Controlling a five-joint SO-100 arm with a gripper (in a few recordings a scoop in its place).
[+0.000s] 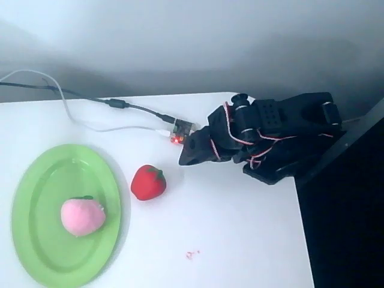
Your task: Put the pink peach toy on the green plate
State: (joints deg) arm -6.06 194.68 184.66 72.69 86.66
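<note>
Peach toy (83, 216): resting on green plate (36, 180). Hand (187, 157): folded back by its base, well apart; open or closed, cannot tell. Strawberry (147, 182): beside plate. Advice: stay clear, task apparently complete.

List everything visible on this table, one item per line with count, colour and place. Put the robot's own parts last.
green plate: one, light green, oval, at the left of the table in the overhead view.
pink peach toy: one, pale pink with a small green leaf, lying on the plate, right of its middle.
red strawberry toy: one, red with a green top, on the table just right of the plate, apart from its rim.
cables: a dark one and a white one, running from the left edge along the back of the table to the board.
circuit board: one, small, with a red light, beside the arm.
table: one, white.
robot arm: one, black, folded at the table's right rear.
end effector: one, black, pointing toward the strawberry, holding nothing; open or shut is unclear.
</note>
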